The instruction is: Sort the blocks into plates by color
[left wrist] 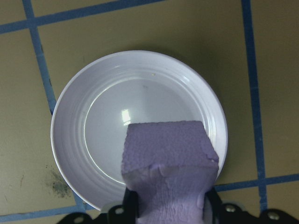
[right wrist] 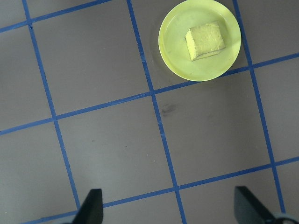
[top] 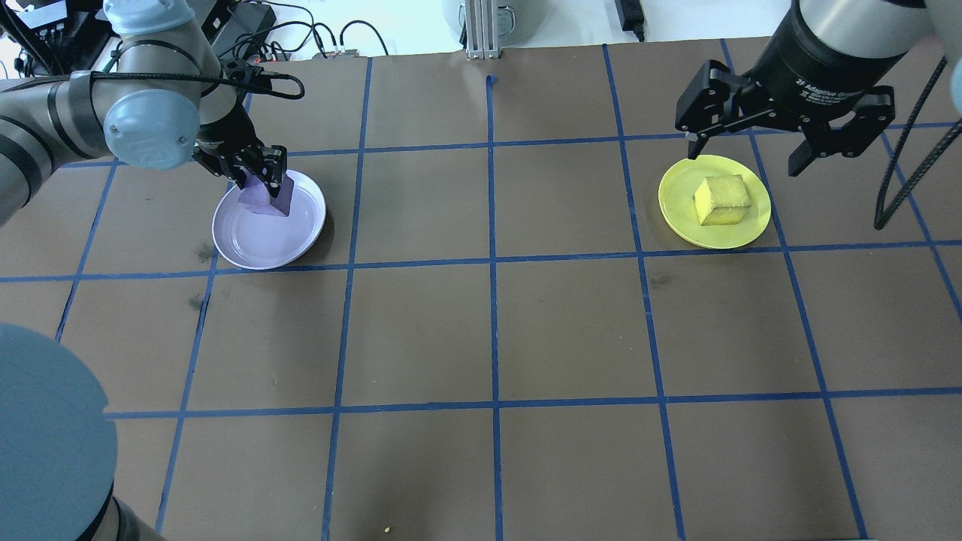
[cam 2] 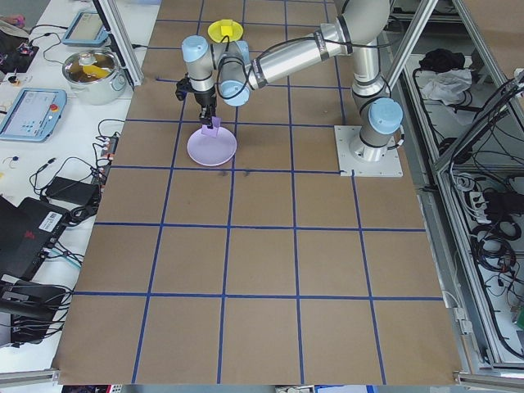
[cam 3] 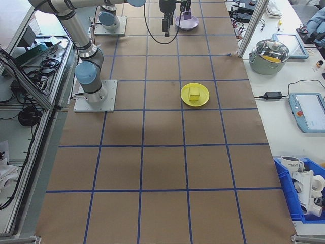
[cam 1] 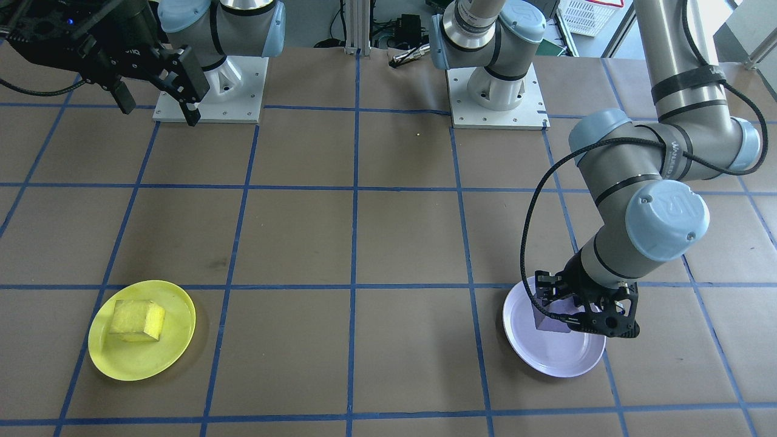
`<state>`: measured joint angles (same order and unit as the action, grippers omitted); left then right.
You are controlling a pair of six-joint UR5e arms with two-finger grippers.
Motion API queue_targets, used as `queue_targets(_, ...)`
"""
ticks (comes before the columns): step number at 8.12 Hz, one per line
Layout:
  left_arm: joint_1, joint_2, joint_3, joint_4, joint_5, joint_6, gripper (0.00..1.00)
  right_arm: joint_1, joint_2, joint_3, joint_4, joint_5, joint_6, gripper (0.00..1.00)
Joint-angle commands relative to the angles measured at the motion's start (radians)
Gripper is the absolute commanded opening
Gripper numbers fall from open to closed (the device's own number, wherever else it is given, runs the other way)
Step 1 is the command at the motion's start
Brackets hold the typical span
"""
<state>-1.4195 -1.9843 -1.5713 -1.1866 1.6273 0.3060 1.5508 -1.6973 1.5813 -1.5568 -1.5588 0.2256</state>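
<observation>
The left gripper (top: 264,179) clamps the purple block (top: 265,197) over the lavender plate (top: 255,252), while the right gripper (top: 782,150) hangs spread.

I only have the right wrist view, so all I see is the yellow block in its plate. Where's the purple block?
Observer: The left gripper holds the purple block above the lavender plate.
Operator: Is it touching the plate?
Observer: From the left side camera it looks raised, not resting in the plate; contact is hard to rule out.
Operator: And my right gripper, how high is it?
Observer: The right gripper hangs open, well above the table, beside the yellow plate rather than over its block.
</observation>
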Motion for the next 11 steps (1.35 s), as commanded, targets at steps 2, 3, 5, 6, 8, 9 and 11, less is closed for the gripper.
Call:
queue_targets(2, 0.007, -0.063, 0.002, 0.064, 0.0, 0.045, 0.7, 0.0, -0.008, 0.0, 0.003, 0.0, 0.0, 1.0)
queue_targets(3, 0.007, -0.064, 0.002, 0.059, 0.003, 0.042, 1.0, 0.002, -0.008, 0.0, 0.014, 0.0, 0.0, 1.0)
queue_targets(5, 0.049, -0.044, 0.0, 0.05, -0.01, 0.042, 1.0, 0.002, -0.012, 0.0, 0.023, 0.0, 0.0, 1.0)
queue_targets(6, 0.053, -0.036, 0.002, 0.05, -0.004, 0.039, 1.0, 0.002, -0.013, 0.002, 0.023, 0.0, 0.0, 1.0)
queue_targets(8, 0.045, 0.022, 0.0, -0.011, -0.077, -0.038, 1.0, 0.002, -0.013, 0.0, 0.026, -0.003, 0.0, 1.0)
queue_targets(9, 0.042, 0.068, 0.0, -0.08, -0.116, -0.085, 1.0, 0.002, -0.018, 0.0, 0.03, -0.001, 0.0, 1.0)
queue_targets(11, 0.036, 0.201, -0.001, -0.215, -0.118, -0.129, 1.0, 0.002, -0.018, 0.002, 0.03, 0.0, 0.001, 1.0)
